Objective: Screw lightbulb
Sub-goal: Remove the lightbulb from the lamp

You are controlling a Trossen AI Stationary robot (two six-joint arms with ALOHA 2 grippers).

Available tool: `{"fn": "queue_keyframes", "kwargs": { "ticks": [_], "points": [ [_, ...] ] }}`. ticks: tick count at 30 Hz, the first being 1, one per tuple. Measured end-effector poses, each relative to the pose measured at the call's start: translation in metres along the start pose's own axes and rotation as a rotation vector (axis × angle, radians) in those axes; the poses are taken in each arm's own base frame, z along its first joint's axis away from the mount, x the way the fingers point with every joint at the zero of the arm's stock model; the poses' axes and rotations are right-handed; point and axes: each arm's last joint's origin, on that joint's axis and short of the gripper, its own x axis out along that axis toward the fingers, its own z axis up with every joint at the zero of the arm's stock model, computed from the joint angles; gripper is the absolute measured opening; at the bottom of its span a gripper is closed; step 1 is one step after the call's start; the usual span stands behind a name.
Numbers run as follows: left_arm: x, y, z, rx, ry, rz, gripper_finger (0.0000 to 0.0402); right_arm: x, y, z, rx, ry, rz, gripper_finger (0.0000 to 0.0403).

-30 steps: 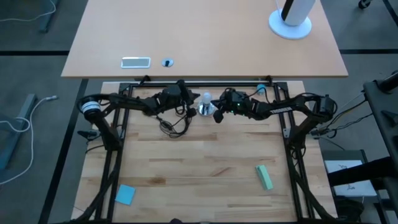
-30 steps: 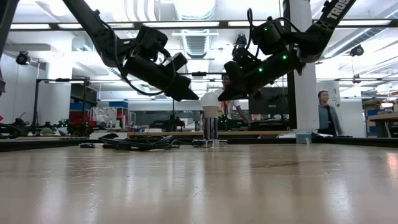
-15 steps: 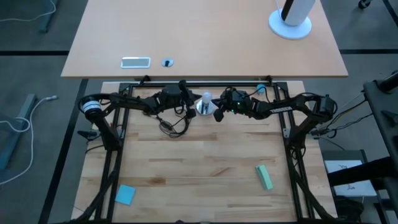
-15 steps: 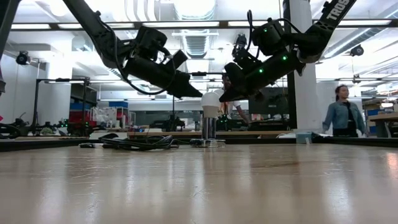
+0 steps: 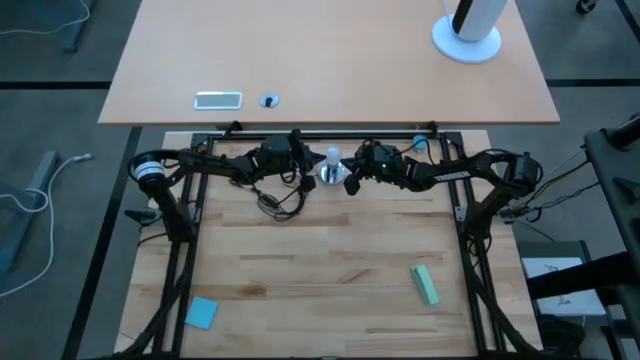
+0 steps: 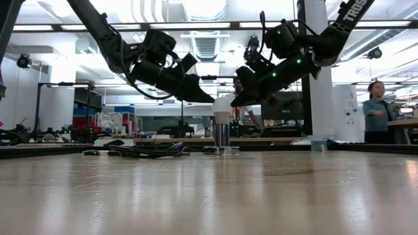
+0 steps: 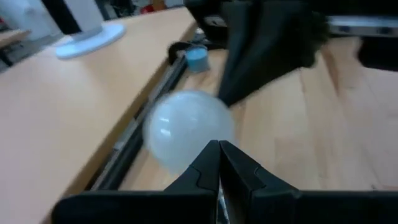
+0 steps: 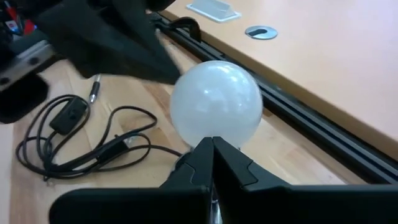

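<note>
The frosted-white lightbulb (image 6: 221, 106) stands upright with its base in the round silver socket (image 6: 221, 136), which rests at the middle of the table's far edge (image 5: 329, 176). My left gripper (image 6: 210, 99) is shut and comes at the bulb's globe (image 7: 186, 127) from the table's left. My right gripper (image 6: 234, 102) is shut too and comes at the globe (image 8: 216, 102) from the table's right. Both slant slightly downward. From above, the bulb (image 5: 332, 158) shows between the two shut tips. My left gripper lays its shut fingertips (image 7: 219, 149) against the left side of the bulb's glass globe (image 7: 198, 144), slanting down from the table's left. The bulb stays upright in the socket. My right gripper sets its shut fingertips (image 8: 211, 146) against the globe's right side, low on the glass (image 8: 214, 132), slanting down from the table's right.
A black cord (image 5: 276, 200) lies coiled left of the socket. A green block (image 5: 425, 285) and a blue square (image 5: 201, 312) lie near the front. A small blue cap (image 7: 198, 59) sits by the far rail. A person (image 6: 375, 117) stands in the room behind.
My left gripper has turned at the wrist; its shut tip has swung a little up and closer against the bulb's left side. My right gripper has kept still. The bulb stays upright in the socket.
</note>
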Motion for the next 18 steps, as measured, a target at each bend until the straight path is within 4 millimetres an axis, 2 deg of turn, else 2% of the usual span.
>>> {"fn": "queue_keyframes", "kwargs": {
  "ticks": [6, 11, 14, 18],
  "points": [
    [-0.007, -0.002, 0.006, 0.002, 0.020, -0.007, 0.0000, 0.000, -0.002, 0.000, -0.017, 0.003, -0.018, 0.0000],
    [-0.013, 0.008, 0.008, 0.077, 0.106, 0.223, 0.0000, 0.000, -0.001, -0.001, -0.009, 0.010, 0.016, 0.0000],
    [-0.007, 0.017, 0.002, 0.097, 0.118, 0.242, 0.0000, 0.000, 0.001, 0.000, 0.009, 0.002, 0.068, 0.0000],
    [0.009, 0.022, -0.006, 0.044, 0.118, 0.150, 0.0000, 0.000, 0.000, 0.002, 0.012, -0.016, 0.068, 0.0000]
  ]
}}
